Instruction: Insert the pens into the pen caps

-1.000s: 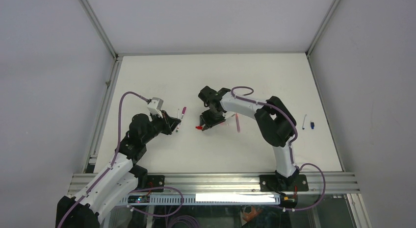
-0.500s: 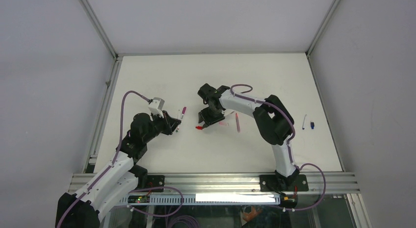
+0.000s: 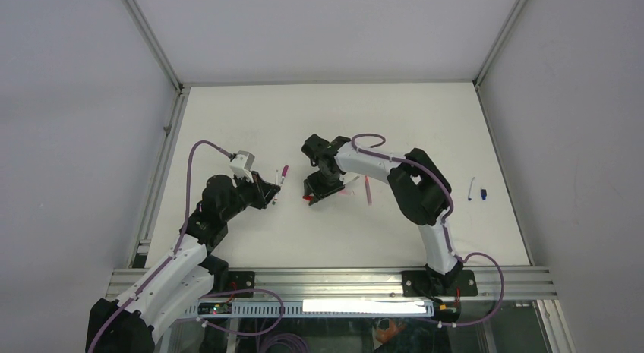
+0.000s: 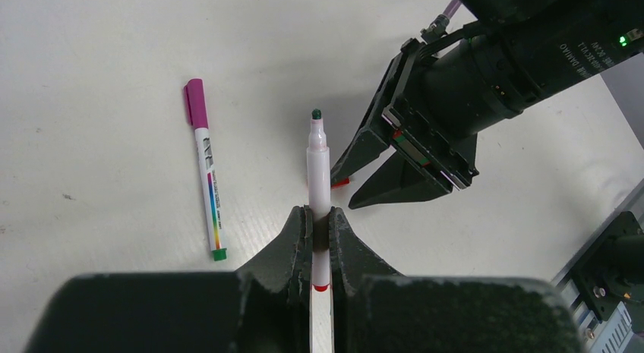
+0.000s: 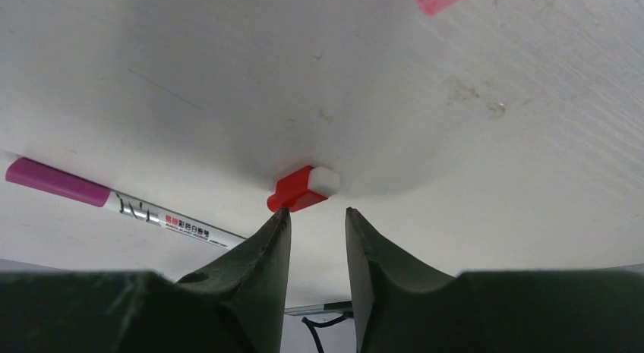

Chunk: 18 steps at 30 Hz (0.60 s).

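Just behind the red cap [image 5: 302, 189], right gripper [image 5: 317, 224] part-open and holding nothing, left gripper [image 4: 319, 224] clamped on uncapped pen [image 4: 317, 163], near the same cap

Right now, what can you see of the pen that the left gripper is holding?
The pen is a slim white barrel, plastic by the look of it, narrowing to a neck with a small dark green tip, uncapped. A red end shows at the back of the barrel, between the fingers. The left gripper is shut on its lower barrel, so the tip end juts out past the fingertips. Its back end is in view. A magenta-capped pen lies apart from it on the table.
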Tool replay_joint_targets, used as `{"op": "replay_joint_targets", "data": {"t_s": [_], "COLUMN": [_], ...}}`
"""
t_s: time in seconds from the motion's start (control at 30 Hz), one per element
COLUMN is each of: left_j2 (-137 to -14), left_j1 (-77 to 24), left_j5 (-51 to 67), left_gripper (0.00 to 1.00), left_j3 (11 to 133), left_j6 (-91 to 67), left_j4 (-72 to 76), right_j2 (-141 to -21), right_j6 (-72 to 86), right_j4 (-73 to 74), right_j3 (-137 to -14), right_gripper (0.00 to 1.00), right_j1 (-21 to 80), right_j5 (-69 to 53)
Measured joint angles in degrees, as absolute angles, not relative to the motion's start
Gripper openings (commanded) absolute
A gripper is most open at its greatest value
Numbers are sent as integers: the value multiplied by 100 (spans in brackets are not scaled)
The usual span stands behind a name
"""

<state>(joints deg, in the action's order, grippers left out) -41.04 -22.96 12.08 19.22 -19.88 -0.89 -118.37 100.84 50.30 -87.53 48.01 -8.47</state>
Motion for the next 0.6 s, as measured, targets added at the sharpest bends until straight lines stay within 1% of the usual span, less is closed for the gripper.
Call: {"op": "replay_joint_targets", "data": {"t_s": [0.6], "left_j2": [-4121], "left_j1": [-2296], "left_j5": [1205], "left_gripper": [0], "left_j3": [1922], "left_j6": [-1988], "left_j4": [-84], "right_j2": [-11966], "right_j6": [10086], "right_j4": [4683], "right_j3": [-8748], "right_gripper": [31], "right_j1": [4764], "right_j5": [-937]}}
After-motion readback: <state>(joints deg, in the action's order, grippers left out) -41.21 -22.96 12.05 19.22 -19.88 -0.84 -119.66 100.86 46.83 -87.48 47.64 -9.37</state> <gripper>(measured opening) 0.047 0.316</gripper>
